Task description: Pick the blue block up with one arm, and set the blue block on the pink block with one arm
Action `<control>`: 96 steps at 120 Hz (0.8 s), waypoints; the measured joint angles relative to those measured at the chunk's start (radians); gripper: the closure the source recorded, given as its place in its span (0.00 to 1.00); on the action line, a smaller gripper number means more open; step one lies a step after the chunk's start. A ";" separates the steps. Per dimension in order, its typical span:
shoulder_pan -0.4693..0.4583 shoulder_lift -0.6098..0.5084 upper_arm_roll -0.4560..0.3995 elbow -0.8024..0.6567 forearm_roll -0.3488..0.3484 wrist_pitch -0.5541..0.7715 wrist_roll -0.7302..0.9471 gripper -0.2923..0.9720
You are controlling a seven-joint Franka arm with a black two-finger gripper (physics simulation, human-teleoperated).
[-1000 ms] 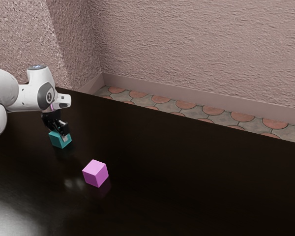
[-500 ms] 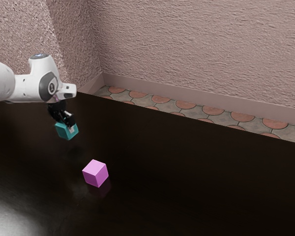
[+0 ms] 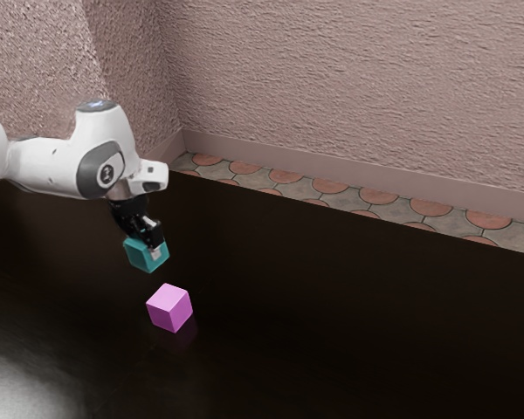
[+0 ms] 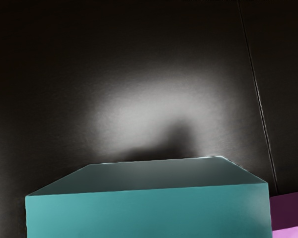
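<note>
My black gripper [image 3: 148, 247] is shut on the blue, teal-looking block [image 3: 143, 256], holding it in the air above the dark table. The pink block [image 3: 169, 306] rests on the table just below the held block and slightly toward the exterior view's right. In the wrist view the blue block [image 4: 149, 201] sits large right under my hand, and a corner of the pink block [image 4: 291, 218] peeks out beside it.
The dark glossy table [image 3: 332, 314] stretches wide toward the exterior view's right. Beyond its far edge lie a tiled floor [image 3: 375, 199] and a textured pinkish wall [image 3: 349, 78]. My white arm [image 3: 61, 161] comes in from the exterior view's left.
My arm has lifted the blue block off the table and carried it toward the exterior view's right, closer to the pink block. The pink block has stayed put.
</note>
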 joint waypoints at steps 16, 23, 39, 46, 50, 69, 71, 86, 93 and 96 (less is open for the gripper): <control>-0.015 -0.009 -0.027 -0.001 0.030 -0.023 -0.079 0.50; -0.014 -0.025 -0.032 -0.019 0.039 -0.036 -0.115 0.50; -0.029 -0.059 -0.057 -0.066 0.053 -0.055 -0.196 0.50; -0.046 -0.069 -0.065 -0.079 0.058 -0.060 -0.230 0.50; -0.054 -0.076 -0.067 -0.087 0.061 -0.063 -0.248 0.50; -0.056 -0.095 -0.069 -0.118 0.068 -0.070 -0.321 0.50; -0.055 -0.096 -0.069 -0.120 0.069 -0.070 -0.328 0.50; -0.054 -0.117 -0.069 -0.139 0.072 -0.072 -0.374 0.50; -0.050 -0.124 -0.079 -0.145 0.074 -0.073 -0.393 0.50; -0.049 -0.125 -0.083 -0.147 0.077 -0.074 -0.400 0.50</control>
